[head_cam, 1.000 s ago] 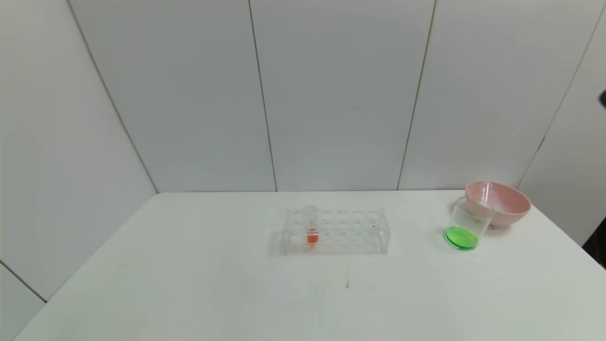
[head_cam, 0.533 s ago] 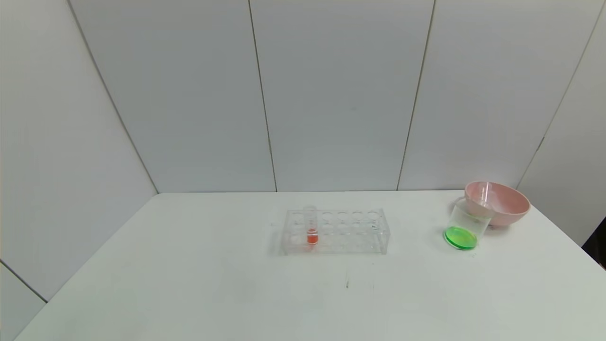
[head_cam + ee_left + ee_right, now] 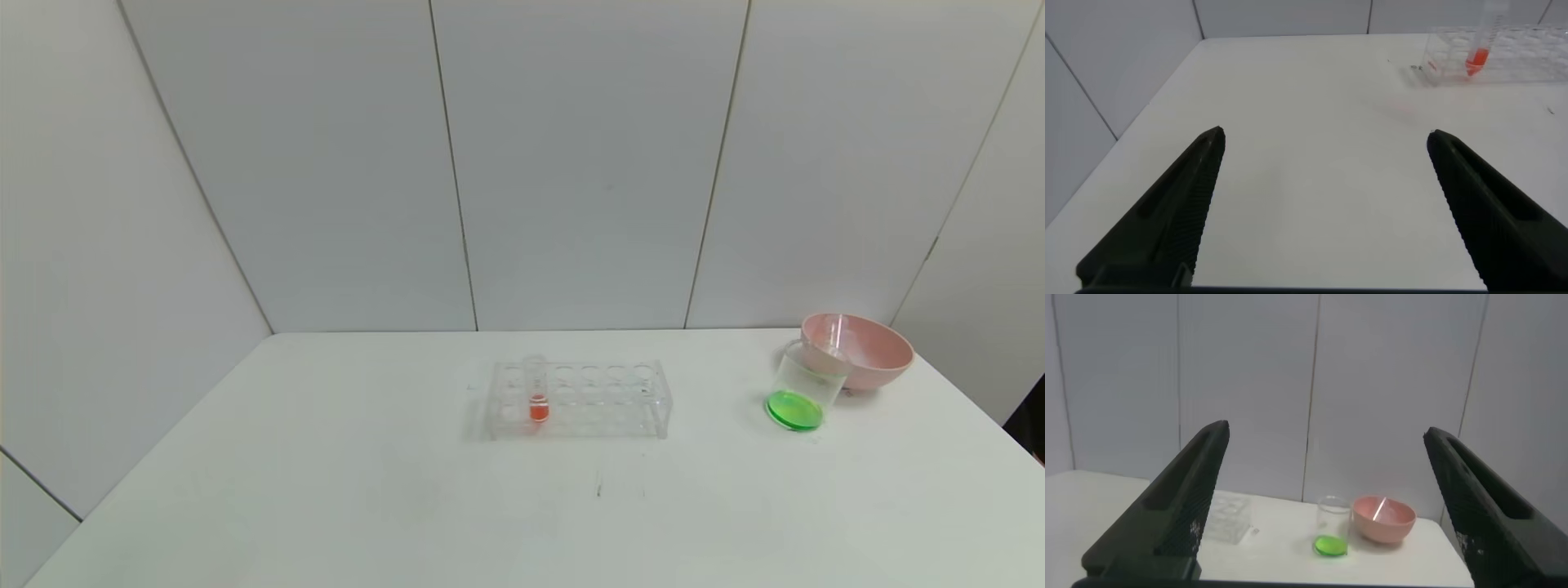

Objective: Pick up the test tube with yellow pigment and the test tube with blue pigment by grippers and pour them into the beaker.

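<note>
The wide white bench point(image 3: 326, 506) has lots of bare room on the robot's left side and at the front. A clear plastic tube rack point(image 3: 578, 399) stands in the middle. In it one slim clear tube with orange-red liquid point(image 3: 536, 390) stands upright. Near the bench's far right edge sits a round pink bowl point(image 3: 867, 347) with a thin clear tube point(image 3: 833, 332) leaning inside; if it holds any colour, that is too small to tell. The clear straight-sided beaker point(image 3: 804, 385) stands just in front of the bowl and seems to touch it. It has bright green liquid at the bottom.

Neither arm shows in the head view. The left tool point(image 3: 1323, 143) hangs over the bare left part of the bench, spread wide and holding nothing. The right tool point(image 3: 1327, 437) is looking roughly level across the bench at the beaker and bowl from well away, also spread wide and holding nothing.
</note>
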Controlling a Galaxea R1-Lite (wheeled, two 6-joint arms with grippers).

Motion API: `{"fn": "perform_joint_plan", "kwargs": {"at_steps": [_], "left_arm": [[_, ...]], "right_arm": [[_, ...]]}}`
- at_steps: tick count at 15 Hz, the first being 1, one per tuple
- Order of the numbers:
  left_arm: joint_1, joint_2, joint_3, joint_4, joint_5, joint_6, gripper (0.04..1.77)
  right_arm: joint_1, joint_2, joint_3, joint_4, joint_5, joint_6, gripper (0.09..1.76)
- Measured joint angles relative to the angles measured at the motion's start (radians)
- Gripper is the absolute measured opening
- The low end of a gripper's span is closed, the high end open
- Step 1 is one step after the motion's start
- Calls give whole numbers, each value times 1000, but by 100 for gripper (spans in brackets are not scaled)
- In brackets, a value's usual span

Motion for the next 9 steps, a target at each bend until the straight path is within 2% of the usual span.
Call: {"fn": "perform_joint_plan", "kwargs": {"at_steps": [4,7,9], "left_arm": [[0,0,0,0,0,0,176],[0,0,0,0,0,0,176],[0,0,0,0,0,0,176]], "right_arm": [[-1,-21,250,2,-67,-68,170],[-1,-23,306,225,-96,-80,170],[-1,-23,311,232,-120,-61,170]]}}
